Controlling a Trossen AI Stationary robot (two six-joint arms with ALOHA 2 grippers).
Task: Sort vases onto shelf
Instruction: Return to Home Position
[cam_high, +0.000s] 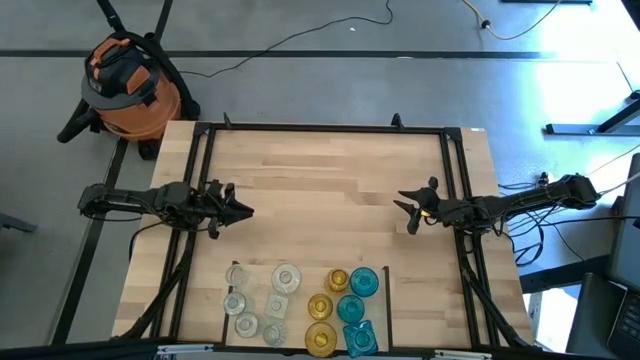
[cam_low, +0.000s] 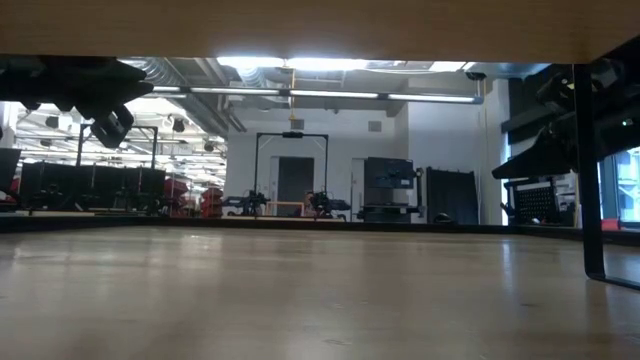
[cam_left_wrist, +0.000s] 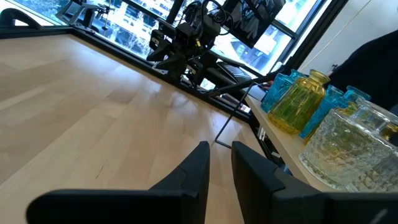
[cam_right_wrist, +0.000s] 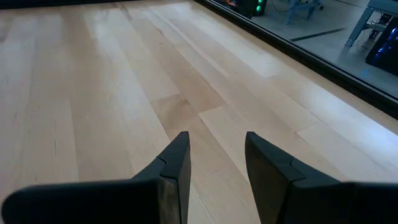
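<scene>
Vases stood sorted on the shelf at the near table edge, in clear, amber and teal columns, perhaps a dozen, crowding hindering a count; mid-table, left gripper and right gripper faced each other, arms stretched level and inward, both empty, jaws slightly apart on the left, wider on the right; homing well probably required retracting each arm clear of the glass; beyond stood an orange vacuum.

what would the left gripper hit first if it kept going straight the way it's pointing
Probably the right gripper, facing the left gripper across the table; the vases sit off that line.
</scene>
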